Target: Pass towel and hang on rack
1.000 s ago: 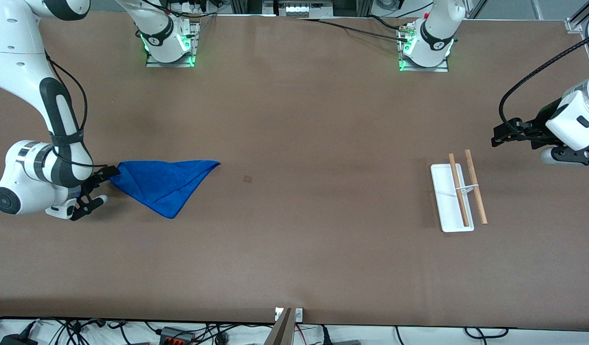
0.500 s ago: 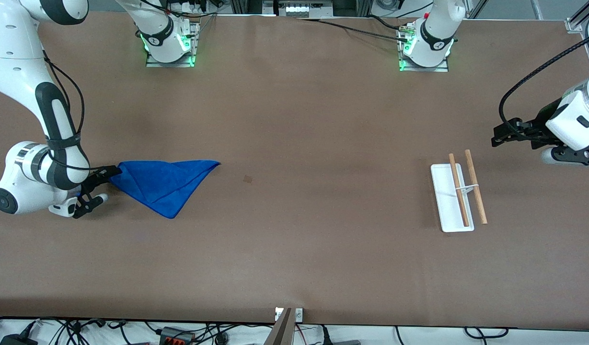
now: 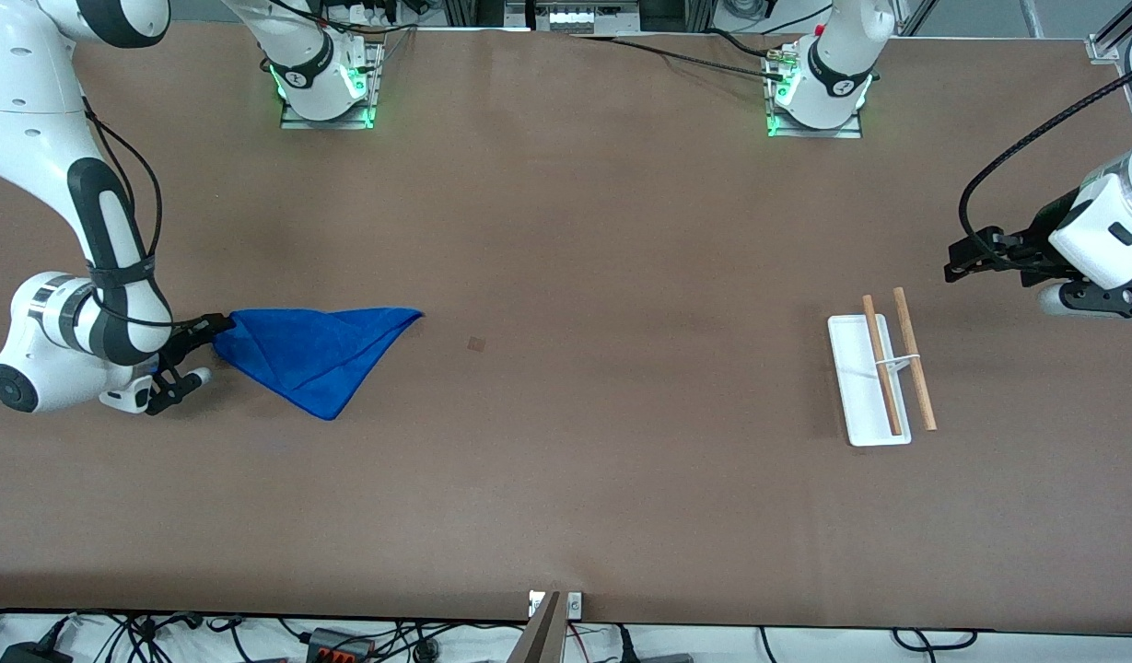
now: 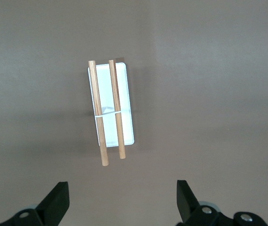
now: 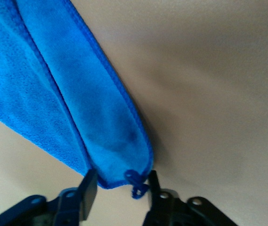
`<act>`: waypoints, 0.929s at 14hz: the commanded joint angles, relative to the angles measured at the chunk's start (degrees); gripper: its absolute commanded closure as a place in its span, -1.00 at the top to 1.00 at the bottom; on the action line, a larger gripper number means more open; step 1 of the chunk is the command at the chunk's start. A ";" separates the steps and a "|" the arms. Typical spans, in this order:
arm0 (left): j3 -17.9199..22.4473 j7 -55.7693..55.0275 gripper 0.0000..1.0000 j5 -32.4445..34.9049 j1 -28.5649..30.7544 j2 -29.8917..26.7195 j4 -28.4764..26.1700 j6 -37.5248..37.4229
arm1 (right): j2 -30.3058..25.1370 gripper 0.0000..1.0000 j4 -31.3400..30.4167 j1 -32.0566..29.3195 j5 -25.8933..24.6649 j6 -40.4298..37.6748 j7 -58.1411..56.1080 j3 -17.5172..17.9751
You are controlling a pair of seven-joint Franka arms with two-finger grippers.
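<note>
A blue towel [image 3: 317,354] lies folded into a triangle on the brown table near the right arm's end. My right gripper [image 3: 202,350] is low at the table, open, with one fingertip on each side of the towel's corner. In the right wrist view the towel [image 5: 77,94] ends between the fingers, and its small hanging loop [image 5: 136,182] lies at the gripper [image 5: 120,188]. The rack [image 3: 883,378] stands near the left arm's end and also shows in the left wrist view [image 4: 110,110]. My left gripper [image 3: 966,258] waits open in the air beside the rack, seen open and empty in its wrist view [image 4: 123,202].
A small dark mark [image 3: 475,344] is on the table between towel and rack. The arm bases [image 3: 326,83] stand along the table's edge farthest from the front camera. Cables lie past the nearest table edge.
The right gripper's fingers have drawn a little closer together around the towel's corner and the wrist has shifted slightly. The towel, the rack and the left arm have not moved.
</note>
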 commanded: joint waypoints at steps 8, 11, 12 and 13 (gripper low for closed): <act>0.00 0.91 1.00 -0.86 0.51 -1.04 -0.49 -0.24 | 1.06 -0.16 1.06 -0.32 0.61 1.75 -0.68 0.91; 0.00 1.00 1.00 -0.86 0.51 -1.04 -0.49 -0.24 | 1.06 -0.16 1.58 -0.14 0.52 2.46 -0.68 0.99; 0.00 1.00 1.00 -0.86 0.51 -1.04 -0.49 -0.24 | 1.06 -0.16 2.02 -0.14 0.52 2.46 -0.68 0.99; 0.00 1.00 1.00 -0.86 0.51 -1.04 -0.49 -0.24 | 1.06 -0.16 2.02 -0.06 0.52 2.46 -0.59 0.99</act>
